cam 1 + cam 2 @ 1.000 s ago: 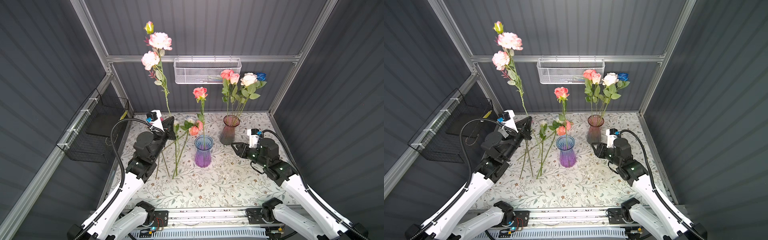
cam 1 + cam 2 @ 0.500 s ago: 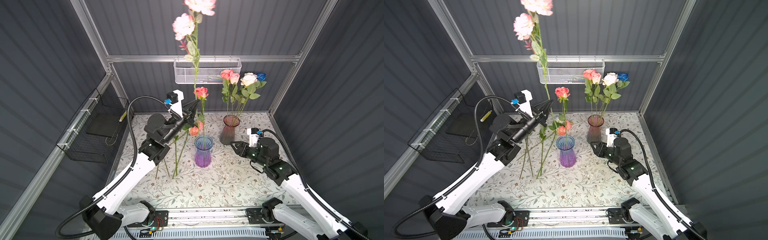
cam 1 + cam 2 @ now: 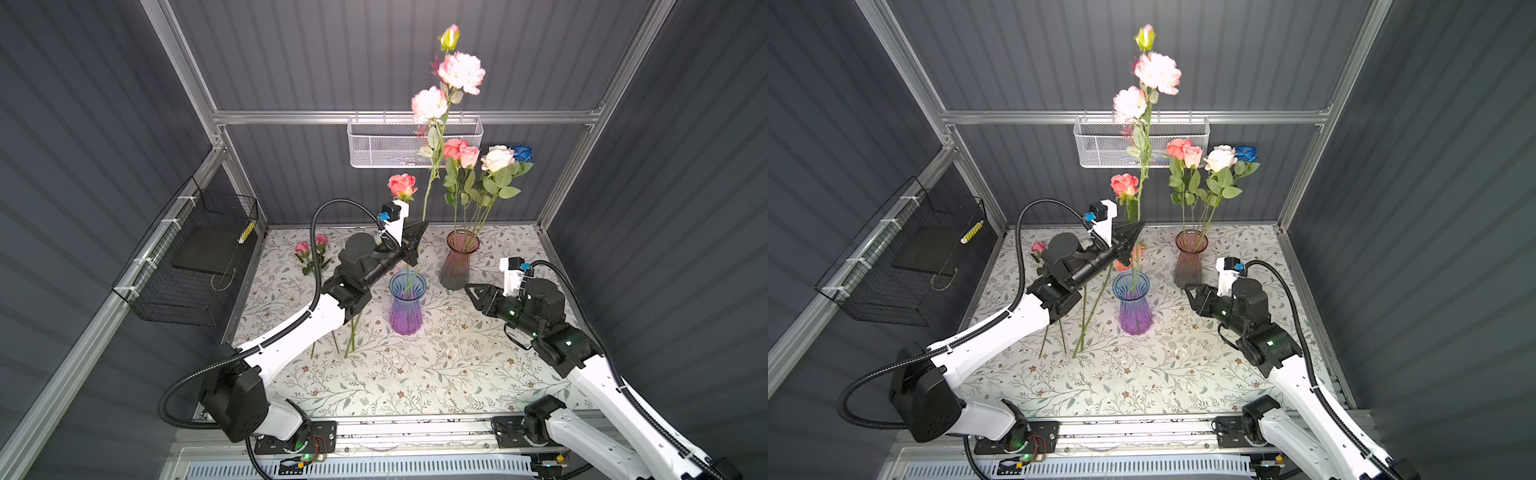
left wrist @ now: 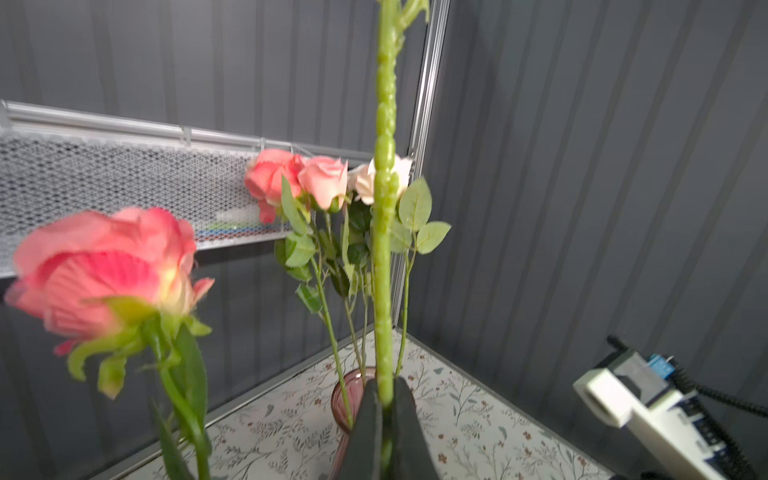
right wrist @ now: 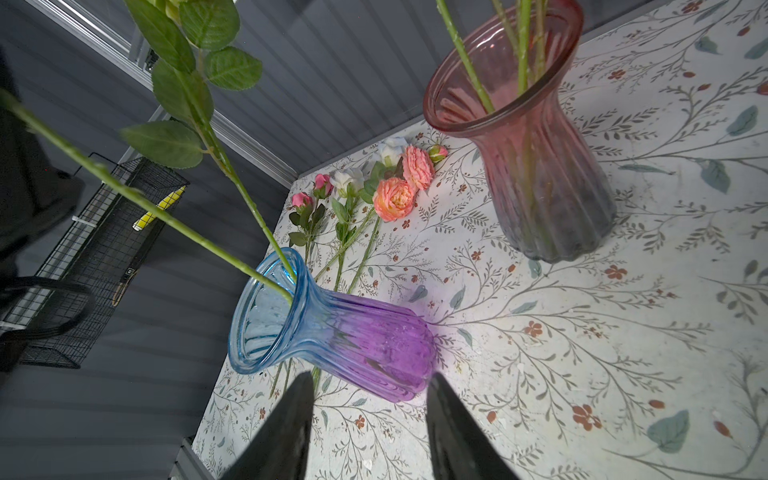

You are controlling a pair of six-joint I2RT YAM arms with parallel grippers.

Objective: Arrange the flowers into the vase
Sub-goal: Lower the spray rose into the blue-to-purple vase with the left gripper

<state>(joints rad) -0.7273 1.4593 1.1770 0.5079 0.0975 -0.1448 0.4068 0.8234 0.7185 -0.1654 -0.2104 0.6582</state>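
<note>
The left gripper (image 3: 415, 243) pinches the green stem of the tall pink spray (image 3: 460, 72) low down. It holds the spray near upright so that the lower end enters the mouth of the blue-and-purple vase (image 3: 407, 305), beside the coral rose (image 3: 402, 185) standing there. The right gripper (image 5: 370, 380) waits near that vase with jaws spread and empty, probably to steady it. Other roses stand in the pink vase (image 3: 459, 262), and more flowers (image 5: 395, 195) lie on the table (image 3: 415, 374). Half a second ago the spray was higher and further left, with its top head cut off. Now it sits lower, over the rim. The right arm is unchanged.
</note>
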